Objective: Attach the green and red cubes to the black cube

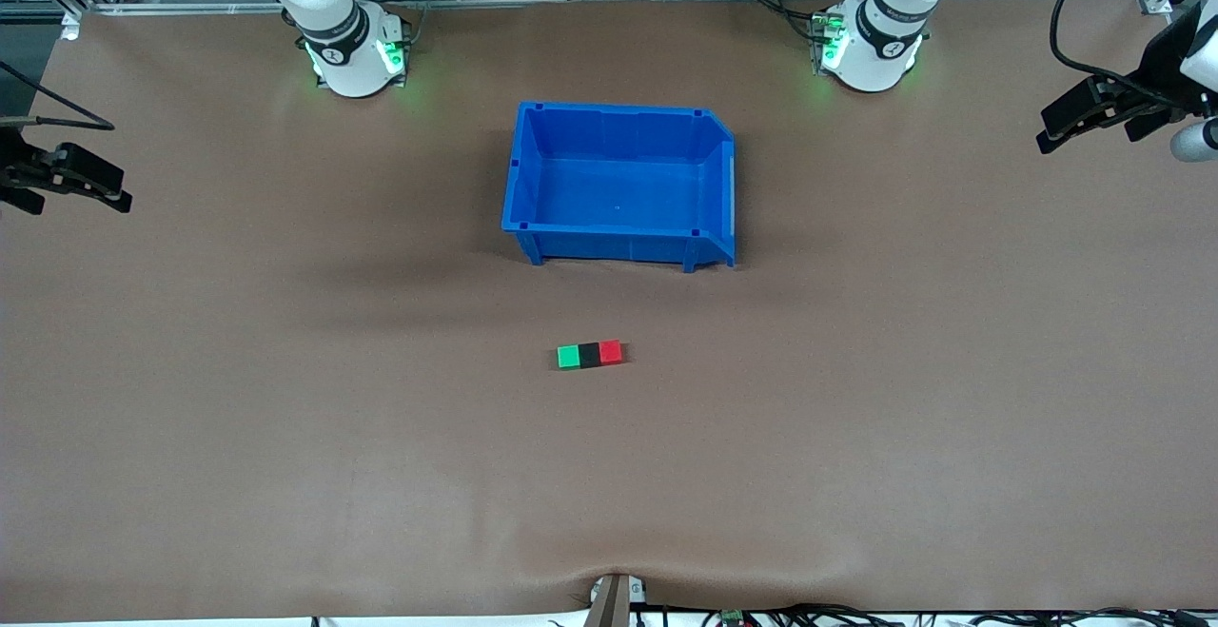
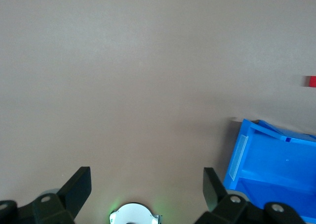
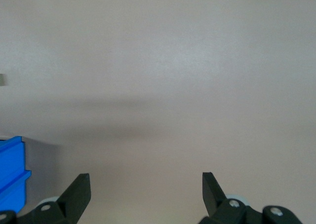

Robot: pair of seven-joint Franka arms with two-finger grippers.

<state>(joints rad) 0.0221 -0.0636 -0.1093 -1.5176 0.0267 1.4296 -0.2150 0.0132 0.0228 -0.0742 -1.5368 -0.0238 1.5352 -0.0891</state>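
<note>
The green cube (image 1: pixel 568 357), the black cube (image 1: pixel 590 354) and the red cube (image 1: pixel 610 351) lie touching in one row on the brown table, black in the middle, nearer the front camera than the blue bin. The edge of the red cube shows in the left wrist view (image 2: pixel 311 81). My left gripper (image 1: pixel 1051 130) is open and empty, up in the air over the left arm's end of the table; it also shows in the left wrist view (image 2: pixel 147 182). My right gripper (image 1: pixel 122 189) is open and empty over the right arm's end; it also shows in the right wrist view (image 3: pixel 146 182).
The empty blue bin (image 1: pixel 618 246) stands mid-table between the arm bases and the cube row; it also shows in the left wrist view (image 2: pixel 247 150) and its corner in the right wrist view (image 3: pixel 10 164). The left arm's base (image 2: pixel 132 214) shows under its gripper.
</note>
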